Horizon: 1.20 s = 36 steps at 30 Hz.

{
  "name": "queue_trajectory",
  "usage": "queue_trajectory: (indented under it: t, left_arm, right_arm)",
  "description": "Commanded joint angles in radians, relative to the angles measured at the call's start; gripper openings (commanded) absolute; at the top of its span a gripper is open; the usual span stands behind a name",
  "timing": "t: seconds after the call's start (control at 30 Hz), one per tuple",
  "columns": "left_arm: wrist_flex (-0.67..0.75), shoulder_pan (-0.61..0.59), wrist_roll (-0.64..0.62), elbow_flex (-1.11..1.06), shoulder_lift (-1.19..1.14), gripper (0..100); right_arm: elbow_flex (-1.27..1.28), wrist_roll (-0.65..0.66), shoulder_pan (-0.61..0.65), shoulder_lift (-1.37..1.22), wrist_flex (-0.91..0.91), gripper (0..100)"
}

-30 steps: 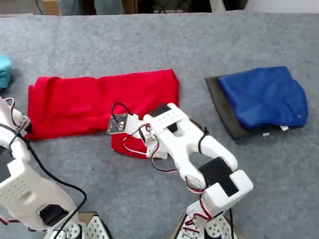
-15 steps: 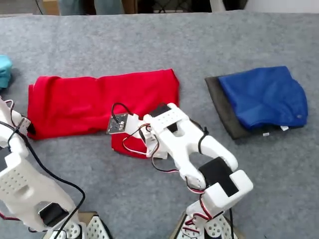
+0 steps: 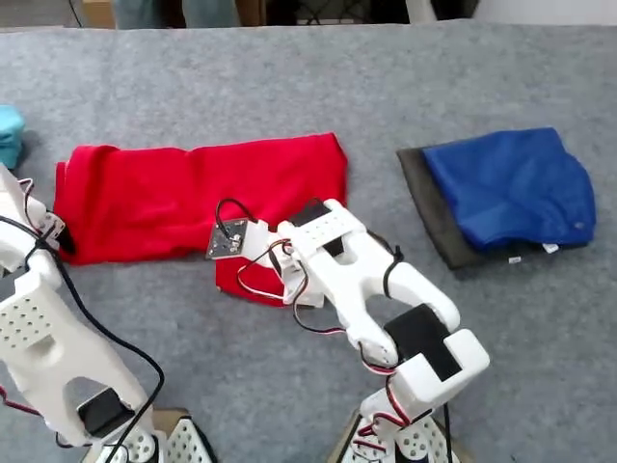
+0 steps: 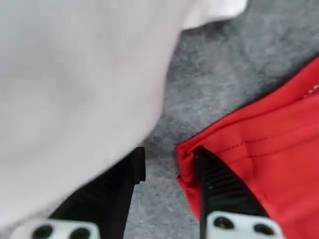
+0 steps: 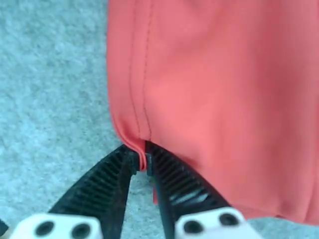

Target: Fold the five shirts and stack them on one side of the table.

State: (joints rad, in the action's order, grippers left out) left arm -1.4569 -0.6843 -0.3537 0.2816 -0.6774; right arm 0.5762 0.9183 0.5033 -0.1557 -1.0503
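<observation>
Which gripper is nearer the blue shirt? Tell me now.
Right. The right gripper pinches the red shirt at its near edge, mid-table, closer to the blue shirt. The left gripper sits at the red shirt's opposite end, farther away.

Bare table (image 3: 374, 106) separates red shirt (image 3: 174, 198) from blue shirt (image 3: 511, 183).
</observation>
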Motion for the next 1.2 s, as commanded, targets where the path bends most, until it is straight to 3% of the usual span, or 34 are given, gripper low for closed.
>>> queue_trajectory:
  t: [0.0,0.33,0.93,1.17]
  left_arm:
    - [-0.003,0.058,0.012,0.018,-0.023,21]
    - [-0.025,0.140,0.009,-0.004,-0.028,20]
    - [0.005,0.139,0.008,-0.004,-0.026,3]
    - [0.043,0.128,0.011,0.002,-0.014,3]
  right_arm:
    - [-0.007,-0.009,-0.020,-0.018,0.021,1.4]
    - [-0.007,-0.009,-0.021,-0.018,0.021,1.4]
    - [-0.007,-0.009,-0.023,-0.016,0.021,1.4]
    - [-0.008,-0.071,-0.023,-0.007,0.020,1.4]
